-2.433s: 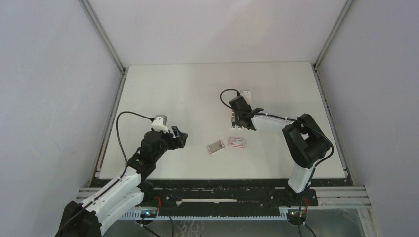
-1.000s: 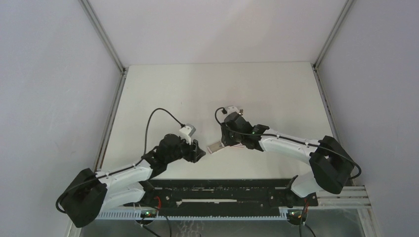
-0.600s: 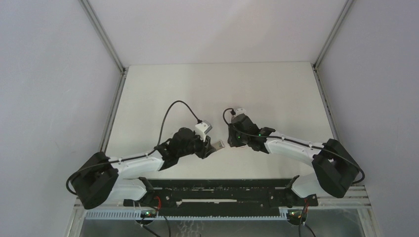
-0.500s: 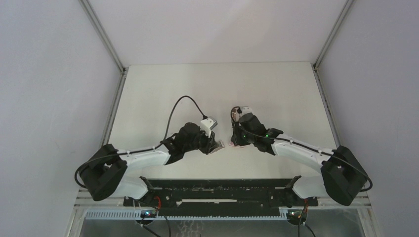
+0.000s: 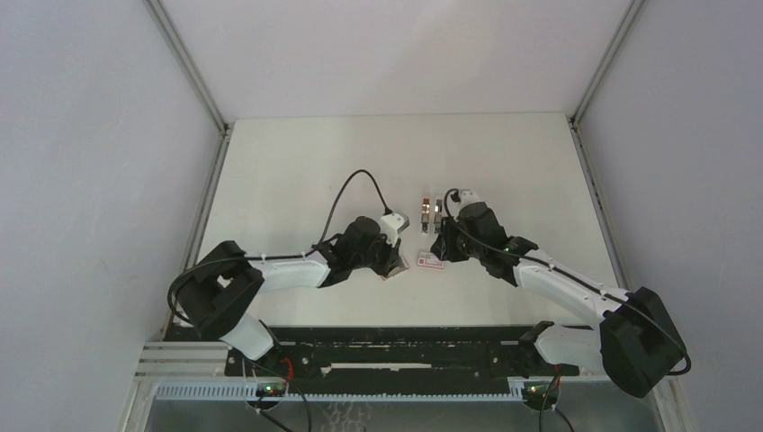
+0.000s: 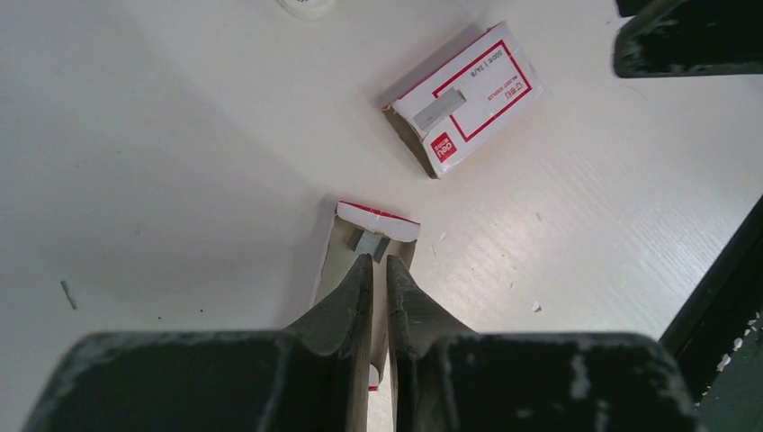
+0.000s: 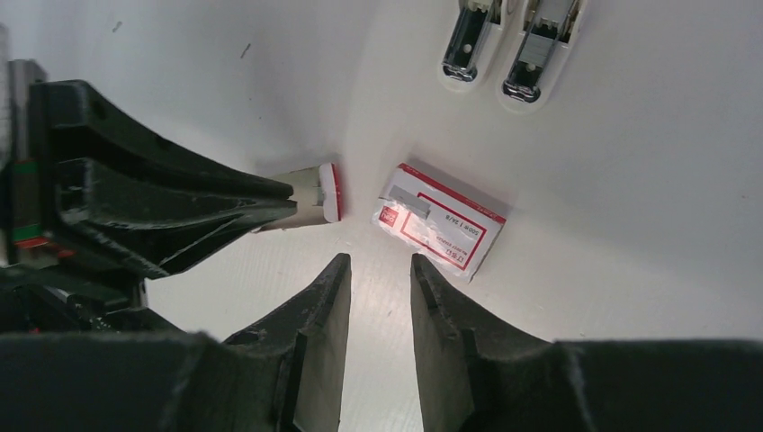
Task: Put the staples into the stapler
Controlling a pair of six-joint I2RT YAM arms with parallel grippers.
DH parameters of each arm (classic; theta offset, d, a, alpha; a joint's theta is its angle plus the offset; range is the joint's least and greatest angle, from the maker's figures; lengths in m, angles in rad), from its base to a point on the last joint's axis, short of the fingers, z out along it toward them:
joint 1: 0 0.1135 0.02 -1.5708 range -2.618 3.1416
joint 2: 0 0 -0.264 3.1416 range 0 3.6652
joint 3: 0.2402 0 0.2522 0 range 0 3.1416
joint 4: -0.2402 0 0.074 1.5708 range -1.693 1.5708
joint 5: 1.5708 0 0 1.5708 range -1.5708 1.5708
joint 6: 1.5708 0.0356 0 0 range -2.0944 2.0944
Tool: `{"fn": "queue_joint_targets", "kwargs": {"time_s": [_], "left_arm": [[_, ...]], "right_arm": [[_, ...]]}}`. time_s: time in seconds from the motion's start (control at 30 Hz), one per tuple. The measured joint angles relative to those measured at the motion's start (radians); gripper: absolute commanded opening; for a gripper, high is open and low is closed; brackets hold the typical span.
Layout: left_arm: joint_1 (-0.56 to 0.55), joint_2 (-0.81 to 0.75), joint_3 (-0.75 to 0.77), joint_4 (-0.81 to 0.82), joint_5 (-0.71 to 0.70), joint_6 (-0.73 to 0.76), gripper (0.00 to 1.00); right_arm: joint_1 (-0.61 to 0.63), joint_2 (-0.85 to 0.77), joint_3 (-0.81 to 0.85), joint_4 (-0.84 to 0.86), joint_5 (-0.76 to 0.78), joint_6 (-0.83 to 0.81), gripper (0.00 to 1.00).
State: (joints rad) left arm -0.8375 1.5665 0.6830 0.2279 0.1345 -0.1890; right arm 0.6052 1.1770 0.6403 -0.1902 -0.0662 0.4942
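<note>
The pink-red carton is apart in two pieces. Its sleeve point(image 6: 461, 103) point(image 7: 443, 222) point(image 5: 432, 261) lies flat with a short grey strip on its label. The slide-out tray point(image 6: 335, 261) point(image 7: 310, 193) point(image 5: 399, 265) lies beside it, with staples point(image 6: 373, 243) at its far end. My left gripper point(image 6: 376, 261) point(image 5: 387, 259) is down in the tray, jaws narrowed to a thin slit, tips just short of that strip; whether they pinch anything does not show. My right gripper point(image 7: 380, 261) point(image 5: 450, 247) hovers open and empty near the sleeve. Two small white staplers point(image 7: 468, 40) point(image 7: 540, 49) point(image 5: 432, 216) lie opened, side by side, behind it.
Small white flecks and one loose staple bit point(image 6: 68, 293) lie on the white table point(image 5: 297, 180). The black rail of the table's near edge point(image 6: 720, 306) runs close to the tray. Grey walls enclose the table on three sides.
My left arm reached right to the tray and its jaws narrowed over it. My right arm rose and drew back toward the table's near edge, uncovering the two staplers. Tray and sleeve stayed put.
</note>
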Motion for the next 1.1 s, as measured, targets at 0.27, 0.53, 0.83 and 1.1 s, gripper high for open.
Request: {"fn": "queue_joint_targets", "kwargs": {"time_s": [0.27, 0.53, 0.83, 1.1], "left_arm": [[0.000, 0.043, 0.020, -0.010, -0.003, 0.006, 0.11], [0.000, 0.068, 0.032, -0.013, -0.025, 0.014, 0.11], [0.000, 0.086, 0.043, -0.014, -0.027, 0.017, 0.11], [0.000, 0.101, 0.051, -0.014, -0.027, 0.018, 0.11]], "right_arm": [[-0.023, -0.025, -0.020, 0.017, -0.049, -0.008, 0.30], [-0.031, -0.026, -0.027, 0.021, -0.078, -0.008, 0.30], [-0.042, -0.034, -0.027, 0.023, -0.101, -0.008, 0.30], [-0.044, -0.034, -0.028, 0.024, -0.112, -0.008, 0.30]]}}
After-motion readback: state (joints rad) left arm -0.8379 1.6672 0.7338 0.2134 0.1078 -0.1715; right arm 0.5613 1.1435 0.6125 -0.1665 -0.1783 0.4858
